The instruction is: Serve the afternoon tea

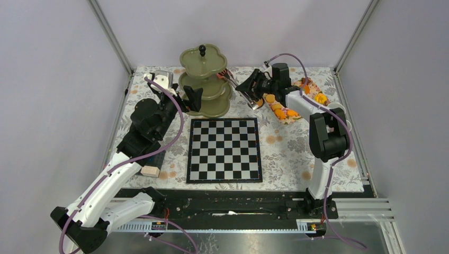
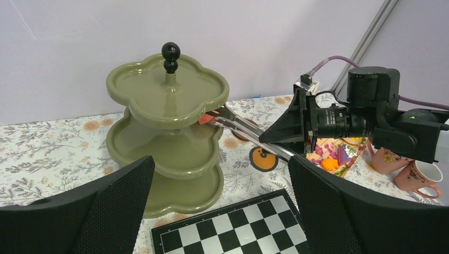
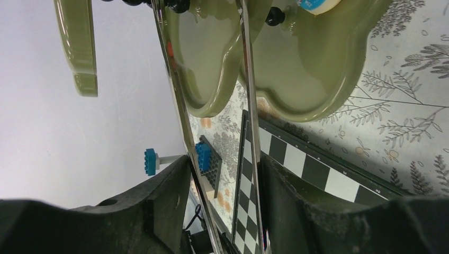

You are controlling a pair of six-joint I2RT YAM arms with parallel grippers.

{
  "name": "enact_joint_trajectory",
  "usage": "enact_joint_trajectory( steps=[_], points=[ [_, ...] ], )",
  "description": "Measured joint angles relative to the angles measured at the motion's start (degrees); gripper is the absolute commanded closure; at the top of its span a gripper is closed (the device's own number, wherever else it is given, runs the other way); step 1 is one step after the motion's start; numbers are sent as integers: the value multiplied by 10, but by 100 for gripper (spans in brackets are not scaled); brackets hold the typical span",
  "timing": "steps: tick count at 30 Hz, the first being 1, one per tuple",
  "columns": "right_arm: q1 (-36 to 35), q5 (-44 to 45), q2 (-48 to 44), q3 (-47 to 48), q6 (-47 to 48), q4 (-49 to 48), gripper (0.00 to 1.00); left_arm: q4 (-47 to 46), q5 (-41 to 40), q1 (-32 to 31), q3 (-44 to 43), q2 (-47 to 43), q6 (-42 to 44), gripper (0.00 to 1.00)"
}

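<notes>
Left gripper (image 2: 221,161) hangs wide open, its black fingers (image 2: 106,211) spread far apart and nothing between them; dead ahead of them stands the olive-green stand (image 2: 143,87), three scalloped tiers under a black knob (image 2: 170,57), with a corner of the chessboard (image 2: 227,227) just below the fingertips.

Across from them, the right gripper (image 3: 222,161) has a pair of metal tongs (image 2: 249,135) clasped between its fingers (image 3: 153,211); each tong arm runs along the inner face of one finger, and the arms stand apart as they reach out ahead over the stand's tiers.

At the far end of the tongs, a small orange-red pastry (image 2: 205,119) sits at the tips, tucked under the rim of the top tier and over the middle tier (image 2: 159,148); whether the tips pinch it or just lie against it, I cannot tell.

Under the tong arms, a round orange coaster (image 2: 263,159) lies on the flowered cloth; behind the right gripper, two pink cups (image 2: 418,177) stand side by side; off to one side of its fingers, beyond the chessboard, blue blocks (image 3: 204,156).
</notes>
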State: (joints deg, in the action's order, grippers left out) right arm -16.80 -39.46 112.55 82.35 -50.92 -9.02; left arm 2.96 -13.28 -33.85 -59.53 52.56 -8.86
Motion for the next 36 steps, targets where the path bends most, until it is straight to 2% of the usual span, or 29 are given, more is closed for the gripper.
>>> enact_joint_trajectory(
  steps=[9,13,18,28,36],
  points=[
    [-1,36,-30,9,17,66,46,0,0,0,0,0,0,1],
    [-1,45,-30,32,25,108,56,0,0,0,0,0,0,1],
    [-1,47,-30,54,33,145,59,0,0,0,0,0,0,1],
    [-12,12,-23,79,36,162,58,0,0,0,0,0,0,1],
    [-27,25,30,194,101,271,48,0,0,0,0,0,0,1]
  ],
)
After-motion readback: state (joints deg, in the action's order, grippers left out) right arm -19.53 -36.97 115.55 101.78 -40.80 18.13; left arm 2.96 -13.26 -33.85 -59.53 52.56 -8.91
